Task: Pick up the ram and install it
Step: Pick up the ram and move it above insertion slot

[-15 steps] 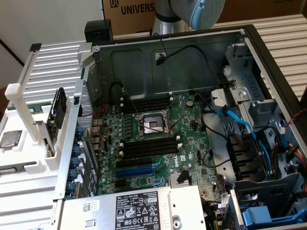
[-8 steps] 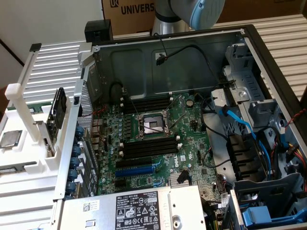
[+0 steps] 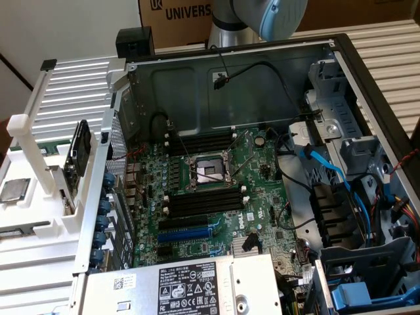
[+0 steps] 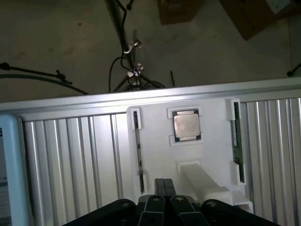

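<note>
Approach stage, by my reading: gripper hangs empty over the white holder, its fingers pressed together. Past the processor, the ram stands on edge in a slot at the holder's side edge, untouched. Grasping it calls for parted fingers aligned along its thin edge. Arm rises behind the computer case.

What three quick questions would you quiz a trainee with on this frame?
1. True or false: the tool is gripping the ram.
2. What sits in the middle of the white fixture? A) fan B) processor chip C) screwdriver
3. Is any stick seated in the long black slots?
Key: 1 false, the shut tool holds nothing; 2 B; 3 no.
</note>
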